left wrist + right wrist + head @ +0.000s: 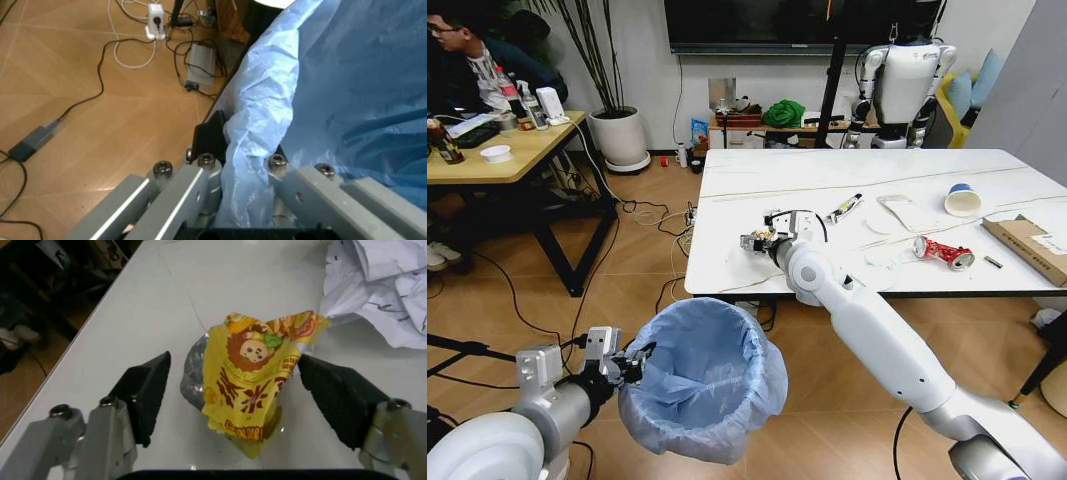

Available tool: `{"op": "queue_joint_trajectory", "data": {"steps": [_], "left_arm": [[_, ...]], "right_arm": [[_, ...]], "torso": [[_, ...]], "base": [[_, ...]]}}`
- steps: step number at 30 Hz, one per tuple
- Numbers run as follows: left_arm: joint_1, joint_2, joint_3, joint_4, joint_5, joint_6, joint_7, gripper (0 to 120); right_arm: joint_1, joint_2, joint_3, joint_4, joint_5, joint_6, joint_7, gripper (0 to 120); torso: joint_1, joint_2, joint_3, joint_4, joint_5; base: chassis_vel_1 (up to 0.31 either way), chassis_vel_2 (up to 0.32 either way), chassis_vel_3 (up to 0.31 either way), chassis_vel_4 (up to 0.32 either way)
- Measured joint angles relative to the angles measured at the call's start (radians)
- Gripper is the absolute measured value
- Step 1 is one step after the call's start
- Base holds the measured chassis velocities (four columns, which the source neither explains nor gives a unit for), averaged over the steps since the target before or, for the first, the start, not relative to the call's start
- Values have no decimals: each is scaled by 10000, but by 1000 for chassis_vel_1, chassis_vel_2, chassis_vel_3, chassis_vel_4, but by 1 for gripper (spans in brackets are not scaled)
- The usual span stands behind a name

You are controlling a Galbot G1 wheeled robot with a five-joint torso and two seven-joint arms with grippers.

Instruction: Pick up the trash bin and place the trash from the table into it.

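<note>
The large rectangular white marble-look table (827, 180) carries all the litter, and the small round trash bin lined with crinkly light blue plastic (707, 375) hangs off the floor below its near edge, held only at the rim by the left gripper (632, 365), whose fingers (210, 137) are clamped on the bag and rim. That one-sided hold looks like the main risk: the bin could tilt or slide out if the thin liner slips between the pads, and it would then no longer sit under whatever is dropped. On the table the right gripper (233, 390) sits over the crumpled yellow printed snack wrapper (257, 375) near the table's near left edge, its fingers (148, 390) spread wide on either side and not yet touching it. The wrapper is light and springy, so closing off-centre may push it aside or pinch only a corner. The crumpled white paper (380, 285) lies just beside it and could get caught too. The flat brown cardboard box (1032, 245), white blue-rimmed paper cup (963, 200) and crushed red can (944, 253) lie farther right, untouched.
</note>
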Motion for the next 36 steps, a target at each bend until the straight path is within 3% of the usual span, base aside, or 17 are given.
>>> {"op": "queue_joint_trajectory", "data": {"steps": [19,30,36], "left_arm": [[44,-79,-107,0,20,0,-19,3],[26,-226,-30,0,157,0,-158,3],[69,-235,-172,0,42,0,-425,3]], "right_arm": [[-92,-220,5,518,-273,36,7,0],[-110,-735,16,1894,390,52,-39,0],[-201,-1313,-119,3483,1498,51,-443,0]], "torso": [[0,-1,0,1,0],[-1,-1,-1,0,0],[-1,-1,-1,0,0]], "base": [[0,0,0,0],[0,0,0,0],[0,0,0,0]]}}
